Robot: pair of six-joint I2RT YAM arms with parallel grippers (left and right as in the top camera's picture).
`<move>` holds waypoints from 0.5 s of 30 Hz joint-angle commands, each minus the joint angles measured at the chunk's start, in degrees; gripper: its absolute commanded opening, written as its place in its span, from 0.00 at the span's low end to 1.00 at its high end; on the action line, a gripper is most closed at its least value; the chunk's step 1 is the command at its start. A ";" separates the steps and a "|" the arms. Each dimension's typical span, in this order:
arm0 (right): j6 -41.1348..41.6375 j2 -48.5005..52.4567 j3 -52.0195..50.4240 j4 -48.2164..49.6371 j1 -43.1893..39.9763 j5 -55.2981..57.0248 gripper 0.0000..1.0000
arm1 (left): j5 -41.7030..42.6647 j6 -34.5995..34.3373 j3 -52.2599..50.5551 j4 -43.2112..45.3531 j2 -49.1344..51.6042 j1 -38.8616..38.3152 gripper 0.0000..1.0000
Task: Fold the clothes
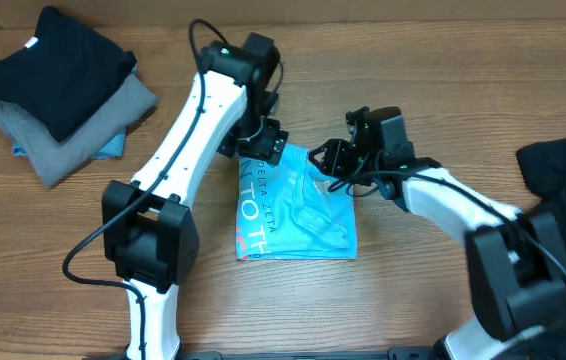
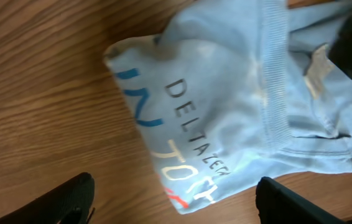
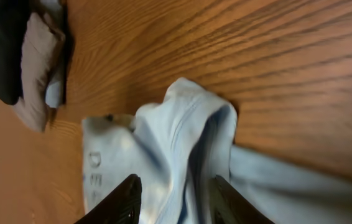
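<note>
The blue shirt fills the middle of the surface. My left arm and right arm meet over its top edge, so room is tight there. My left fingers stand wide apart above the shirt. A bump of blue cloth sits between my right fingers. A pile of folded clothes blocks the upper left of the overhead view. A black cloth blocks the right edge. The top right and bottom middle are bare wood I could pass over.
</note>
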 commanded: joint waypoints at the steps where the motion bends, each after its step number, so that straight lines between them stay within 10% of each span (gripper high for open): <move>1: 6.95 4.33 0.46 5.38 0.59 -5.42 0.39 | 1.01 1.36 -0.04 -0.55 -0.98 1.75 0.85; 7: 8.72 7.72 0.46 10.95 1.97 -8.24 0.38 | 1.07 1.77 -0.04 -0.68 -0.98 2.54 0.84; 15: 7.96 6.73 0.46 14.88 0.55 -15.61 0.04 | 0.92 2.62 -0.04 -1.29 -0.98 2.54 0.82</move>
